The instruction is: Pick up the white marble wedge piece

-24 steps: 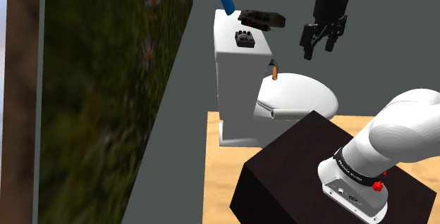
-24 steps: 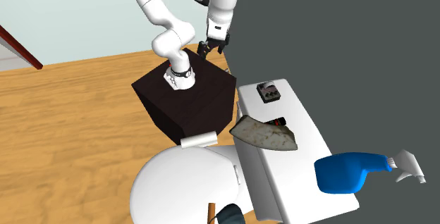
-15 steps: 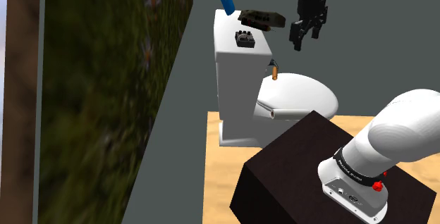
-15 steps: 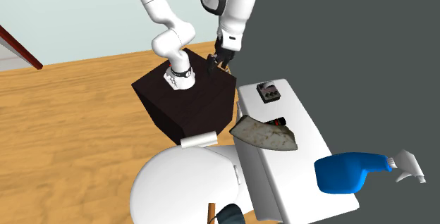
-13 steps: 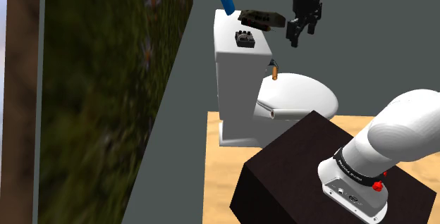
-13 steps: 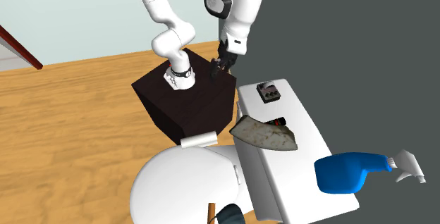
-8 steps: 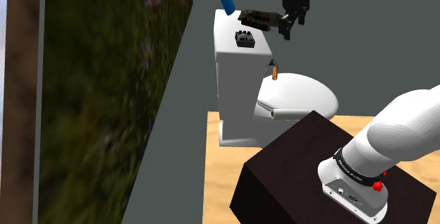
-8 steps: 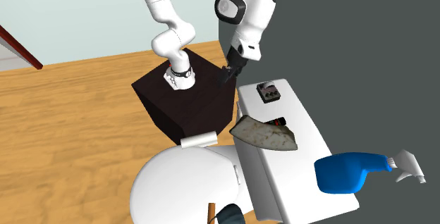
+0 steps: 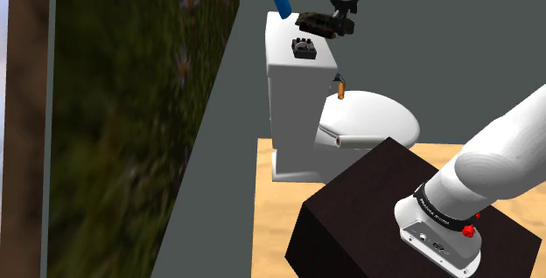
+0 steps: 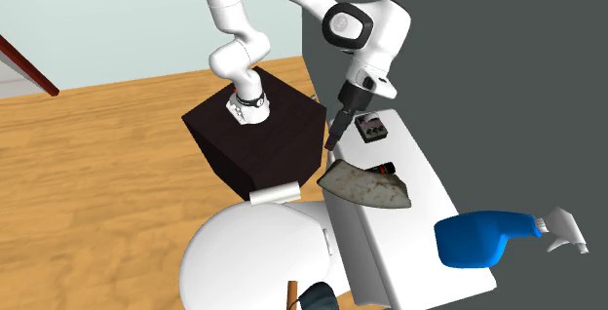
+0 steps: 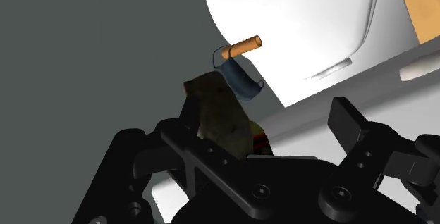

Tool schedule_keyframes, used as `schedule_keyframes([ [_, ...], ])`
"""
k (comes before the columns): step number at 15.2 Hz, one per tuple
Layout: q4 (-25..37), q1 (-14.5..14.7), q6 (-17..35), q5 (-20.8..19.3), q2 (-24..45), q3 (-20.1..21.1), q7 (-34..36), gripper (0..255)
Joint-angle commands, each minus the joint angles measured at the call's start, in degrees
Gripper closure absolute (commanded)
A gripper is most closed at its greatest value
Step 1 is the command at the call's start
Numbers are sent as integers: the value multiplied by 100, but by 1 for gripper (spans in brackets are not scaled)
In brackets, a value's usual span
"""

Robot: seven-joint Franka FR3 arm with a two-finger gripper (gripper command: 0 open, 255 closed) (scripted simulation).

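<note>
- The wedge piece [image 10: 365, 186] is rendered mottled grey-brown rather than white. It lies flat on the toilet's tank lid [image 10: 414, 222], at the lid's front edge, on the side of the seat cover [image 10: 244, 259].
- The gripper [image 10: 331, 141] hangs tilted off that front edge, just beside the wedge's corner nearest the stand [image 10: 255, 133]. As a judgement, it comes in from the side because the wedge is low and flat, so its side faces give better purchase than its top.
- The fingers [image 11: 189, 144] stand wide apart and hold nothing. The wedge sits just beyond one finger, off-centre in the gap. Whether that finger touches it cannot be told. A sideways correction seems needed before closing.
- A small dark device [image 10: 371, 128] lies on the same lid, near the wedge, toward the end of the tank nearer the arm. It looks like the likeliest thing to be bumped. A blue object [image 10: 482, 240] rests toward the opposite end, well apart.
- The second exterior view gives the layout along the lid, with device, wedge and blue object in a row.
- The shoulder view gives height instead: there the gripper [image 9: 337, 16] is level with the wedge and overlaps its end.
- The wrist view gives the finger gap and the wedge's offset within it. It also shows an orange handle [image 11: 238, 46] beyond the wedge, by the seat cover.
</note>
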Motion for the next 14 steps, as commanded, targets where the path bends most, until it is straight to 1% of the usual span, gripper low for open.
schedule_keyframes([
  [1,335,-4,90,-361,331,33,-62,0],
  [6,1176,58,258,-1226,1141,95,-179,0],
  [14,841,48,588,-1412,1293,67,208,0],
])
